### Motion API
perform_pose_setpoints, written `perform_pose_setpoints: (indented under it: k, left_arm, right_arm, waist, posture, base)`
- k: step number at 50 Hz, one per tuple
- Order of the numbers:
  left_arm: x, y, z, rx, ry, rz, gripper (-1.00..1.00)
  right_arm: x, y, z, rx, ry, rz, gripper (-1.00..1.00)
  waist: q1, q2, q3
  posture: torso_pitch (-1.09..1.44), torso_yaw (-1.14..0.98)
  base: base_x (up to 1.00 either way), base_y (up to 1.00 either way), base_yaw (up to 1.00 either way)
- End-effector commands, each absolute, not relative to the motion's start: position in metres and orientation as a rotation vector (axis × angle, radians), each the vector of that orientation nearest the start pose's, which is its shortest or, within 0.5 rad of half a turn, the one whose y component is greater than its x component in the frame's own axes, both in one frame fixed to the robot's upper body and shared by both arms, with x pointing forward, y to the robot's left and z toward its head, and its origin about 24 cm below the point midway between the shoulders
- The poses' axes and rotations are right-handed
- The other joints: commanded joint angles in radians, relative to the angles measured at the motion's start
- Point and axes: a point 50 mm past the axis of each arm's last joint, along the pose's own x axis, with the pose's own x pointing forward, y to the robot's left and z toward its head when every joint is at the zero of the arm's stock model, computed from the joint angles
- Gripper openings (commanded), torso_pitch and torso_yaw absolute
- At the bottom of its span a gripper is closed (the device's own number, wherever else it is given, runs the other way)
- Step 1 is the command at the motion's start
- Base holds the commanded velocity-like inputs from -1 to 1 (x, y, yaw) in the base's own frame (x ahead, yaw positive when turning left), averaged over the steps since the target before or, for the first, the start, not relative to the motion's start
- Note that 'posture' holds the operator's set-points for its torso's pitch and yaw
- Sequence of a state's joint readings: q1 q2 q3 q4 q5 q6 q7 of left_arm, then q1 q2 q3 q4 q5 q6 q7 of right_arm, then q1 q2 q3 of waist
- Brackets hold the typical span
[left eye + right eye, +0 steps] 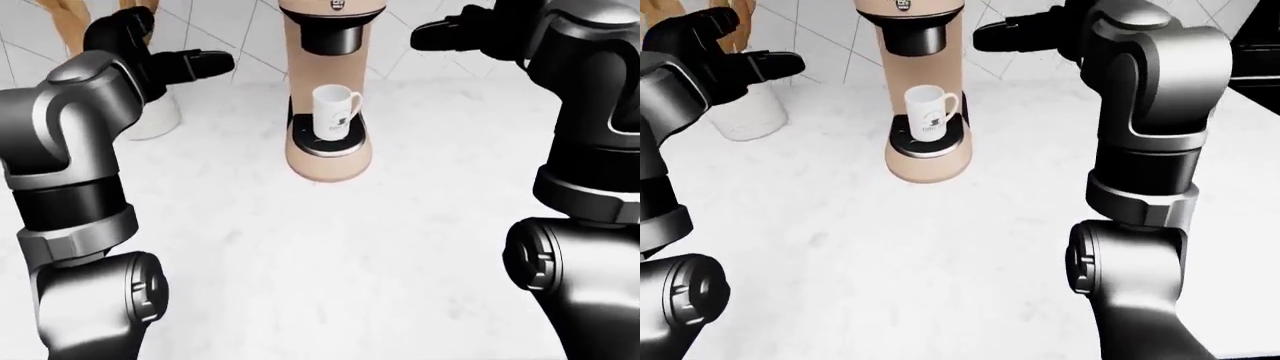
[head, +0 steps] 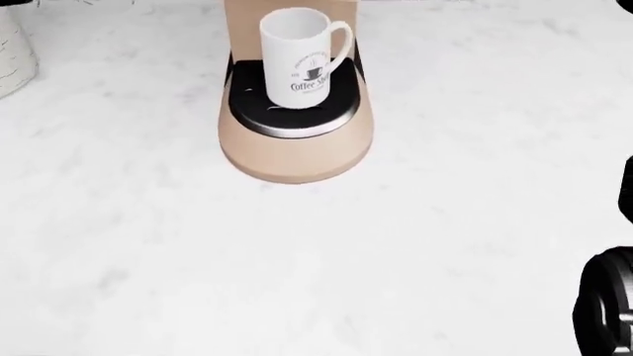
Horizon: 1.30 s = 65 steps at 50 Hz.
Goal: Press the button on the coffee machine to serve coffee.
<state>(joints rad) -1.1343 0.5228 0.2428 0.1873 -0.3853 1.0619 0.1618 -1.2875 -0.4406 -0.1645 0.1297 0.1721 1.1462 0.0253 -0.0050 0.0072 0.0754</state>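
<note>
A tan coffee machine (image 1: 328, 154) stands on the white marble counter (image 1: 300, 247), with a white printed mug (image 1: 334, 112) upright on its black drip tray under the black spout (image 1: 336, 36). A small dark mark (image 1: 337, 5) sits on the machine's head at the top edge. My left hand (image 1: 192, 64) hovers left of the machine, fingers spread open, holding nothing. My right hand (image 1: 447, 34) is raised to the right of the machine's head, fingers open and pointing left toward it, apart from it. The head view shows the machine's base (image 2: 294, 159) and the mug (image 2: 300, 61).
A white crackled jar (image 1: 155, 120) with wooden utensils (image 1: 68, 16) stands left of the machine, behind my left hand. White tiled wall (image 1: 240, 30) lies along the top. A black surface (image 1: 1255, 67) shows at the right-eye view's right edge.
</note>
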Motion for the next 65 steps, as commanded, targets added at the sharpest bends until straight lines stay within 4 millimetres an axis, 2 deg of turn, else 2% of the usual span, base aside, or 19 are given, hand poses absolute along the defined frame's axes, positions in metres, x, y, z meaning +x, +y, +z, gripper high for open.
perform_pose_setpoints:
  k: [1,3,4,5,6,7,8,9,10,13,20,29,36,40,50,54,65]
  left_arm:
    - [0.35,0.223,0.332,-0.046,-0.062,0.146,1.0]
    - [0.349,0.223,0.333,-0.047,-0.064,0.145,1.0]
    - [0.35,0.222,0.332,-0.047,-0.064,0.144,1.0]
    - [0.35,0.222,0.332,-0.047,-0.064,0.144,1.0]
    - [0.349,0.222,0.333,-0.048,-0.064,0.143,1.0]
    - [0.349,0.221,0.333,-0.048,-0.064,0.142,1.0]
    - [0.349,0.221,0.333,-0.048,-0.064,0.142,1.0]
    - [0.35,0.221,0.332,-0.048,-0.064,0.141,1.0]
    - [0.349,0.221,0.332,-0.048,-0.064,0.141,1.0]
    - [0.349,0.221,0.331,-0.047,-0.062,0.14,1.0]
    - [0.348,0.22,0.33,-0.048,-0.061,0.134,1.0]
    - [0.349,0.219,0.328,-0.051,-0.047,0.13,1.0]
    - [0.353,0.218,0.328,-0.056,-0.049,0.131,1.0]
    - [0.355,0.217,0.326,-0.058,-0.043,0.132,1.0]
    - [0.356,0.211,0.329,-0.059,-0.052,0.11,1.0]
    - [0.356,0.209,0.329,-0.056,-0.046,0.106,1.0]
    - [0.355,0.205,0.331,-0.063,-0.048,0.09,1.0]
  right_arm:
    - [0.34,-0.182,0.374,-0.099,-0.154,-0.022,1.0]
    - [0.339,-0.182,0.375,-0.101,-0.159,-0.021,1.0]
    - [0.339,-0.182,0.374,-0.106,-0.158,-0.02,1.0]
    - [0.338,-0.182,0.374,-0.105,-0.159,-0.019,1.0]
    - [0.338,-0.182,0.374,-0.105,-0.159,-0.02,1.0]
    - [0.339,-0.182,0.372,-0.103,-0.152,-0.02,1.0]
    - [0.339,-0.182,0.371,-0.1,-0.15,-0.022,1.0]
    - [0.339,-0.182,0.372,-0.098,-0.153,-0.024,1.0]
    - [0.339,-0.182,0.372,-0.097,-0.155,-0.022,1.0]
    - [0.339,-0.183,0.37,-0.097,-0.152,-0.024,1.0]
    - [0.34,-0.183,0.368,-0.091,-0.15,-0.025,1.0]
    - [0.341,-0.182,0.365,-0.088,-0.148,-0.022,1.0]
    - [0.342,-0.182,0.367,-0.087,-0.15,-0.018,1.0]
    - [0.342,-0.183,0.368,-0.088,-0.149,-0.022,1.0]
    - [0.342,-0.183,0.368,-0.083,-0.152,-0.02,1.0]
    - [0.342,-0.182,0.369,-0.083,-0.154,-0.02,1.0]
    - [0.342,-0.183,0.367,-0.076,-0.156,-0.019,1.0]
  waist:
    - [-0.005,0.005,-0.043]
    - [-0.002,0.0,-0.042]
    - [0.002,0.006,-0.069]
    - [0.008,0.005,-0.062]
    - [0.011,0.004,-0.039]
    - [0.013,0.001,-0.031]
    - [0.016,-0.01,0.003]
    - [0.022,-0.017,-0.037]
    - [0.017,-0.015,-0.044]
    - [0.016,-0.01,-0.047]
    - [0.006,0.001,-0.039]
    - [0.001,0.001,-0.038]
    - [0.004,0.0,-0.069]
    - [0.005,-0.002,-0.077]
    - [0.009,-0.003,-0.128]
    - [0.009,-0.002,-0.14]
    - [0.011,-0.002,-0.204]
  posture:
    - [0.0,0.0]
    - [0.0,0.0]
    - [0.0,0.0]
    - [0.0,0.0]
    - [0.0,0.0]
    - [0.0,0.0]
    - [0.0,0.0]
    - [0.0,0.0]
    - [0.0,0.0]
    - [0.0,0.0]
    - [0.0,0.0]
    - [-0.01,0.0]
    - [-0.07,0.0]
    - [-0.07,0.0]
    - [-0.16,0.0]
    - [-0.17,0.0]
    - [-0.28,0.0]
  base:
    - [0.0,0.0,0.0]
    - [0.0,0.0,0.0]
    - [0.12,0.0,0.0]
    - [0.29,0.0,0.0]
    - [0.34,0.0,0.0]
    - [0.34,0.0,0.0]
    - [0.0,0.0,0.0]
    - [0.0,0.0,0.0]
    - [0.0,0.0,0.0]
    - [0.0,0.0,0.0]
    - [0.0,0.0,0.0]
    - [0.0,0.0,0.0]
    - [0.0,0.0,0.0]
    - [0.0,0.0,0.0]
    - [0.0,0.0,0.0]
    - [0.0,0.0,0.0]
    - [0.0,0.0,0.0]
